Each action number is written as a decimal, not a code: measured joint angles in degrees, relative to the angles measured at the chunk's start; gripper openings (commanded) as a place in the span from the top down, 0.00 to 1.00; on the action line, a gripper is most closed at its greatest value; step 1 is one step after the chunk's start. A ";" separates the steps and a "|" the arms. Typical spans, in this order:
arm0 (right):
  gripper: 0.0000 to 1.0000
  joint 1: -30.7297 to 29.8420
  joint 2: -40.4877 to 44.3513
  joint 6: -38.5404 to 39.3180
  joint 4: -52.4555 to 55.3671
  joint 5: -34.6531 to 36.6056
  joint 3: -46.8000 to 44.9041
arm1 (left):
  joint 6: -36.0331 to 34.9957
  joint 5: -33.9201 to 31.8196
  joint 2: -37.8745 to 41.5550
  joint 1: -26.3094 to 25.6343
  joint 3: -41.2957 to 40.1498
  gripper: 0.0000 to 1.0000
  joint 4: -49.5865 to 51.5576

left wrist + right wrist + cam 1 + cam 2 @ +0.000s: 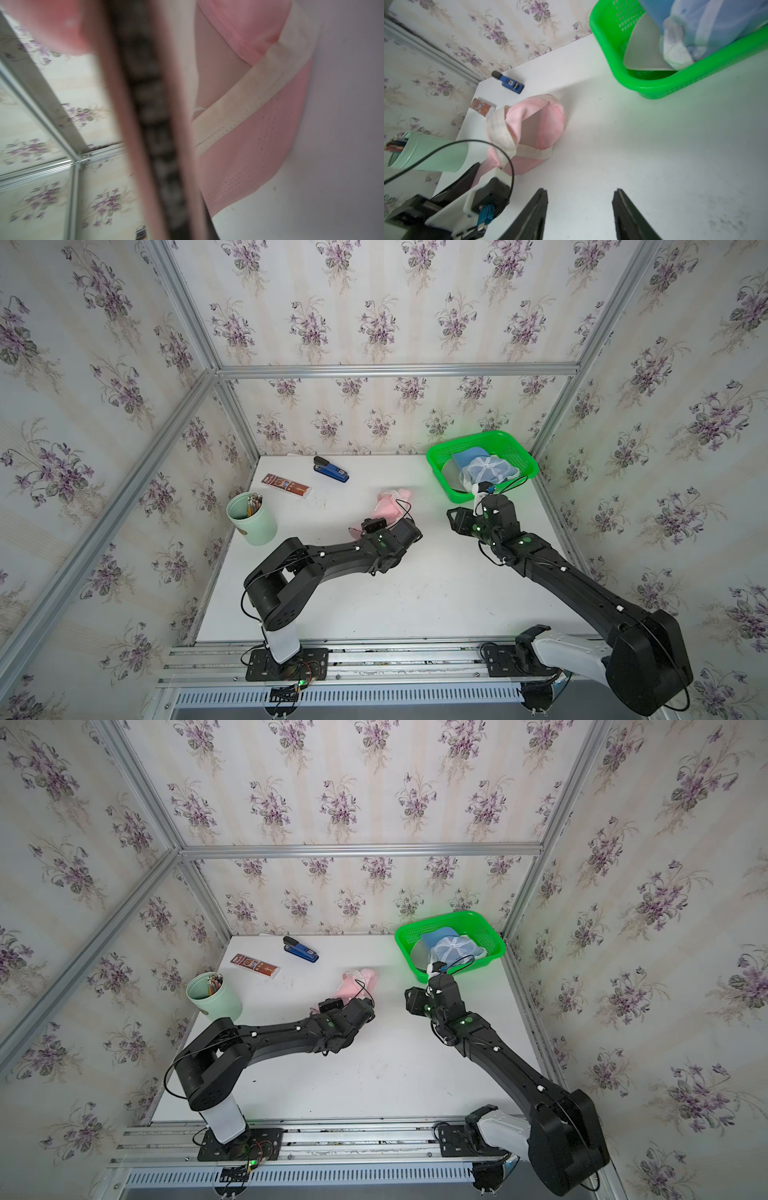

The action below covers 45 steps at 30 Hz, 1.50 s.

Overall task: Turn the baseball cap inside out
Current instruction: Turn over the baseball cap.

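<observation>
The left gripper (360, 534) is clenched tight on an edge of the pink baseball cap (537, 124). The rest of the cap bulges out past its fingertips and is held up over the white table (415, 593), with a cream band (500, 128) showing around the opening. The right gripper (580, 199) stands apart from the cap, its jaws spread and holding nothing, with only bare tabletop between its fingers. Just ahead of that gripper sits a green basket (440, 479) with a blue-and-white cap (486, 472) inside. Beyond the pink cap from the left gripper lies a blue stapler (331, 469), and a mint cup of pencils (253, 522) stands off to that arm's outer side
</observation>
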<state>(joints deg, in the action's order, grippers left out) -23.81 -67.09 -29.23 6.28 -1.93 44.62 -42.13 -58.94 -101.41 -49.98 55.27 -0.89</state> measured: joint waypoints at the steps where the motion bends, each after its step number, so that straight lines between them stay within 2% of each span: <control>1: 0.47 0.66 0.07 0.39 0.66 -0.31 0.28 | -4.07 -1.09 0.07 -0.22 -1.97 1.00 -5.46; 6: 0.51 1.70 -2.03 1.31 -0.15 -5.29 0.72 | -34.53 -3.52 -5.09 -1.36 -9.14 1.00 -47.01; 8: 0.51 1.70 -3.10 1.64 -1.46 -8.11 -0.31 | -43.10 -2.40 -6.29 -2.56 -10.64 1.00 -58.66; 10: 0.49 1.70 -3.65 1.75 -1.99 -9.73 -0.59 | -48.96 -0.94 -6.75 -3.74 -12.52 1.00 -66.47; 13: 0.49 1.75 -3.87 1.77 -2.25 -10.32 0.85 | -54.16 0.61 -7.15 -4.02 -13.90 1.00 -71.60; 17: 0.47 1.33 -4.55 2.19 -1.62 -10.36 4.85 | -57.99 1.42 -7.15 -3.98 -15.65 1.00 -75.30; 20: 0.47 -0.55 -6.01 3.06 1.01 -7.61 10.12 | -59.54 2.23 -7.15 -4.04 -16.20 1.00 -75.41; 28: 0.46 -11.06 -18.12 7.52 11.74 2.19 26.49 | -62.36 2.60 -8.26 -4.11 -16.26 1.00 -76.87; 36: 0.48 -14.80 -24.52 8.44 17.03 7.91 29.97 | -62.88 2.58 -9.01 -4.85 -15.72 1.00 -77.26; 38: 0.53 -14.78 -25.99 8.44 17.51 8.50 29.99 | -62.88 2.60 -9.07 -4.96 -15.61 1.00 -77.26; 39: 0.59 -14.78 -26.71 8.44 17.66 8.79 29.99 | -62.90 2.58 -9.07 -5.07 -15.61 1.00 -77.26; 43: 0.92 -14.73 -27.65 8.17 17.62 10.21 28.59 | -62.88 2.58 -8.28 -5.07 -16.09 1.00 -77.24; 45: 0.99 -14.25 -26.21 7.54 16.52 10.08 26.32 | -62.58 2.47 -7.78 -5.07 -16.68 1.00 -77.24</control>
<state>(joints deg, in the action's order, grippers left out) -38.06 -93.30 -21.69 22.81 8.14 70.94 -104.71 -56.47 -109.19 -55.05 38.59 -78.13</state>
